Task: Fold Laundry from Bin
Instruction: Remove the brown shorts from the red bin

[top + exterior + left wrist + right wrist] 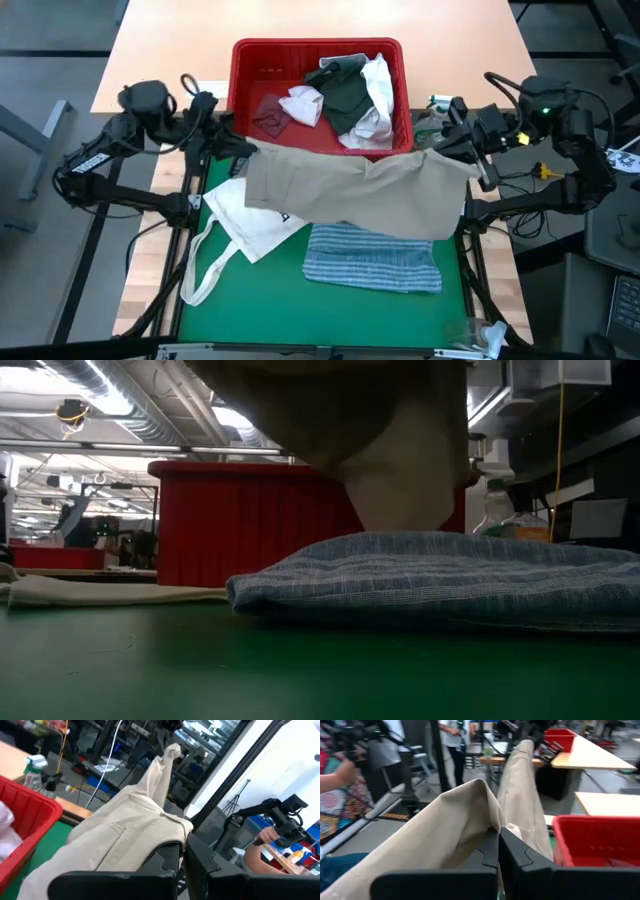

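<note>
Both arms have the tan shirt point(355, 190) stretched out between them above the green mat point(330, 320), just in front of the red bin point(250, 62). The left gripper point(243, 150) is pinched tight on one end of it and the right gripper point(470, 160) is clamped on the other end, so the shirt hangs across the table like a hammock, sagging a bit in the middle. From each wrist camera you can see the cloth bunched right between that arm's closed fingers point(172, 857) and point(512, 852). Under the shirt, the blue-striped cloth point(372, 258) lies folded flat on the mat, and in the low view the tan fabric point(400, 450) dangles right over it. The white tote bag point(250, 225) sits on the mat to the left of the striped cloth, partly under the shirt, straps trailing toward the front edge. The bin has a dark green top point(345, 95), a white shirt point(378, 85), a small white piece point(303, 103) and a maroon piece point(268, 112) inside.
</note>
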Tool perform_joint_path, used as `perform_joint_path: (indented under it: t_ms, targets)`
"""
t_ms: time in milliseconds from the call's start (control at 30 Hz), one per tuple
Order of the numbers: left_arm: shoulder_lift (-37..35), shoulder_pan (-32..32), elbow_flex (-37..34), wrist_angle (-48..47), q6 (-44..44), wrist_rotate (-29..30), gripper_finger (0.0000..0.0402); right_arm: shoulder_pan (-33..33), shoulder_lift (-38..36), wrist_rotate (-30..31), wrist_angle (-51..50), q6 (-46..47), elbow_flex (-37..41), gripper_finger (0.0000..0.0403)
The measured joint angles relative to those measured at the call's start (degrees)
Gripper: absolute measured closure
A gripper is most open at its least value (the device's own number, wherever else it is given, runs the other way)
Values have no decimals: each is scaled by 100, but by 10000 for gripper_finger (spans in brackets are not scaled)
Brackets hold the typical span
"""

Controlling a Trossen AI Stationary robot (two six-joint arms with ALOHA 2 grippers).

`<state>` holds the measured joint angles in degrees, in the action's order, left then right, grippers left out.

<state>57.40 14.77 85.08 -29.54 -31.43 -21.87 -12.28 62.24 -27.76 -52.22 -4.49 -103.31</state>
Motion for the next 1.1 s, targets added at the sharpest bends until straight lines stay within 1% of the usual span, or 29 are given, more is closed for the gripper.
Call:
perform_joint_path:
  t_ms: [167,300,400,500,567,633,700,800,967,1100]
  targets:
    - [-228,-687,0,2,-1,939,395,663,103,142,288,15,0,403]
    - [-319,-1180,0,-31,-6,1294,395,1311,314,424,318,-24,0,403]
    - [-325,-1464,0,-364,-10,1469,395,1703,558,672,220,-25,-1,403]
    - [-321,-1677,0,-976,-22,1694,394,2003,823,783,94,-60,0,403]
    - [-314,-1788,0,-1292,-106,2031,394,2155,989,783,72,-187,0,403]
    - [-280,-1886,0,-1389,-121,2353,394,2276,1114,783,148,-265,0,403]
    - [-259,-1977,0,-1268,-119,2450,394,2390,1204,783,288,-286,-2,403]
    - [-253,-2222,-2,-785,-123,2418,394,2644,1239,792,612,-286,0,403]
    - [-230,-2876,-2,80,-139,2422,395,3248,1159,805,1309,-286,0,403]
    - [-139,-3453,-2,491,-220,2432,396,3731,1042,798,1784,-286,0,403]
